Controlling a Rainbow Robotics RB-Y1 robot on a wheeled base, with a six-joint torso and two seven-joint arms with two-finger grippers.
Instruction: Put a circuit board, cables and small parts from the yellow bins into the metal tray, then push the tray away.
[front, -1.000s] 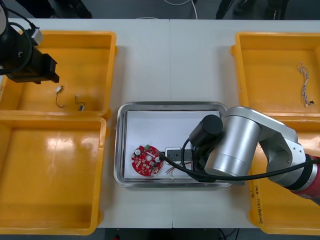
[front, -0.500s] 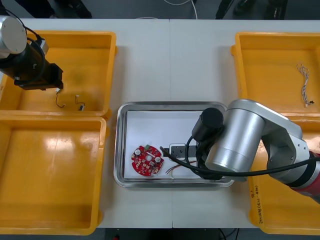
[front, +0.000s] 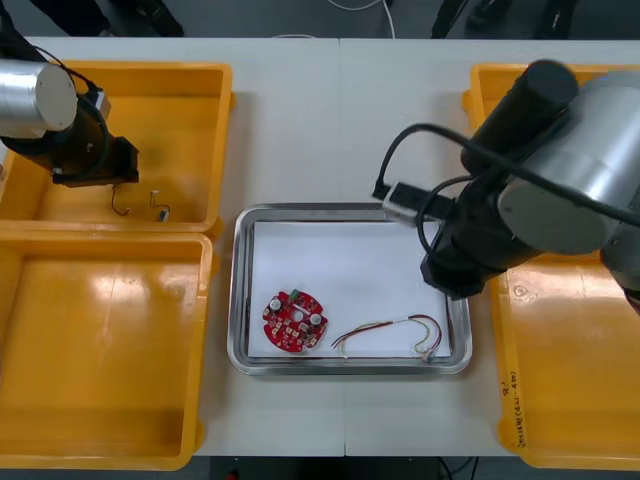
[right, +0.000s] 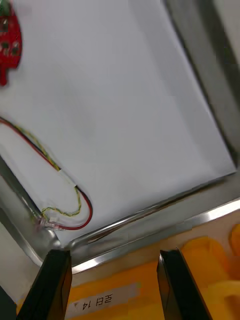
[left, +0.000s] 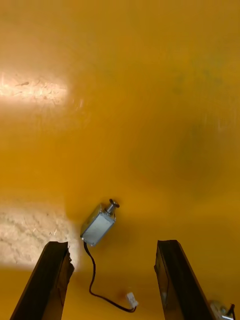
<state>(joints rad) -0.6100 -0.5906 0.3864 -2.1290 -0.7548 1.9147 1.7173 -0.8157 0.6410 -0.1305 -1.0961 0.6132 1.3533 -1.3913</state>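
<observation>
The left pincer (left: 112, 245) hung low over the floor of the far yellow bin (front: 150, 72) on the robot's left side. Its two fingers stood apart, released, and nothing was gripped between them. A small metal part (left: 98, 225) with a thin black wire lay on the bin floor just beyond the fingertips. It was nearer to one finger than to the other, and neither finger touched it. A second small part (front: 160, 208) lay near it in the same bin.

The right pincer (right: 114, 252) was above the right rim of the metal tray (front: 240, 300), beside the near right bin. Its fingers were also spread and held nothing.

The tray stood on the bench (front: 340, 130) between the bins and was white inside. The round red circuit board (front: 293, 321) lay flat in its near left part. The red and yellow cable (front: 390, 335) lay in a loose curve along the near rim toward the right corner, apart from the board.
</observation>
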